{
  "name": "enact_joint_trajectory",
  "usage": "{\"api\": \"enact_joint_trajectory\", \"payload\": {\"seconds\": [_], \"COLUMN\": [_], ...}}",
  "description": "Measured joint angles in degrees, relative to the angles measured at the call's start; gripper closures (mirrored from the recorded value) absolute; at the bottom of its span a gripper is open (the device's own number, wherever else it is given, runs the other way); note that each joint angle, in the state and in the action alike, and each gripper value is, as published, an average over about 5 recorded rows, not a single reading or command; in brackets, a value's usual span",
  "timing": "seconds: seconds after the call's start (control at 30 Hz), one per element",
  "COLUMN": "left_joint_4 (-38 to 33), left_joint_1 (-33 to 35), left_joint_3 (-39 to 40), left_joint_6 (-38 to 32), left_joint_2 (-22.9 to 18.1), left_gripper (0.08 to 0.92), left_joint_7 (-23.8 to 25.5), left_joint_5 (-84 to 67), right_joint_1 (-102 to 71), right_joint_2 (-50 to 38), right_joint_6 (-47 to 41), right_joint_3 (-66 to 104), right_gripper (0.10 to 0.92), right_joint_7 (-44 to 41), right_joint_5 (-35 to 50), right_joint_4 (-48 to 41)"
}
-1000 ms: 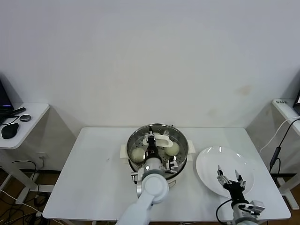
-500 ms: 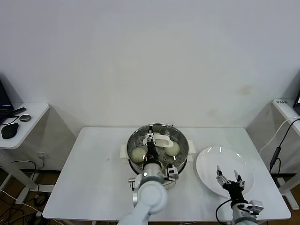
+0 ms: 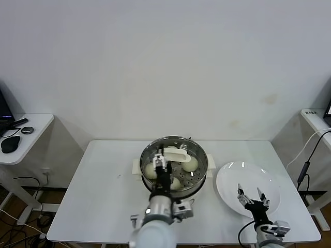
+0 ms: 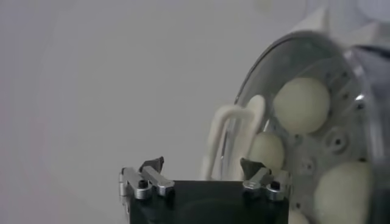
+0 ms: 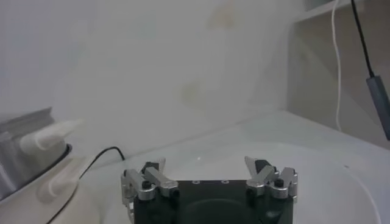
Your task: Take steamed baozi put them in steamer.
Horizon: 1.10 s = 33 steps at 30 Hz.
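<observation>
My left gripper [image 3: 161, 161] has drawn back a little over the steamer [image 3: 174, 164] in the last second; it was reaching well in above the tray, and now it is still over the tray with its fingers spread and nothing between them, as the left wrist view also shows [image 4: 202, 171]. With the arm out of the way, a bun at the near side of the tray [image 3: 175, 183] has come into sight that was hidden before, alongside the one at the left [image 3: 150, 170] and the one at the right [image 3: 190, 164]. The left wrist view shows pale buns lying on the perforated tray [image 4: 301, 105]. The plate [image 3: 249, 187] looks bare, so I judge the loading is done or nearly so. My right gripper [image 3: 251, 196] waits over the plate, fingers apart and empty.
</observation>
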Motion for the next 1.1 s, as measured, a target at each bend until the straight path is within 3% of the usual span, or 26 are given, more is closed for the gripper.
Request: {"api": "enact_joint_trajectory", "payload": {"seconds": [0.17, 0.37, 0.7, 1.1], "left_joint_4": [-7.2, -11.1, -8.8, -4.7], "left_joint_1": [5.6, 13.1, 24.7, 32.5], "left_joint_3": [-5.6, -18.6, -35.6, -41.0], "left_joint_6": [-3.0, -12.0, -24.2, -30.4], "left_joint_2": [1.3, 1.4, -0.3, 0.5], "left_gripper": [0.177, 0.177, 0.177, 0.177], "left_joint_7": [-4.3, -8.5, -13.5, -16.0], "left_joint_5": [-8.6, -28.4, -58.1, -71.2], "right_joint_1": [-1.2, -3.4, -6.5, -9.2], "right_joint_2": [-1.3, -2.3, -2.8, -1.0], "right_joint_6": [0.5, 1.0, 1.5, -0.2], "right_joint_3": [-1.3, -3.2, -5.6, -5.1], "right_gripper": [0.203, 0.203, 0.203, 0.203], "right_joint_7": [-0.2, 0.7, 3.0, 3.6], "right_joint_5": [-2.5, -5.5, -8.2, -12.8], "right_joint_4": [1.2, 3.7, 6.8, 9.2]}}
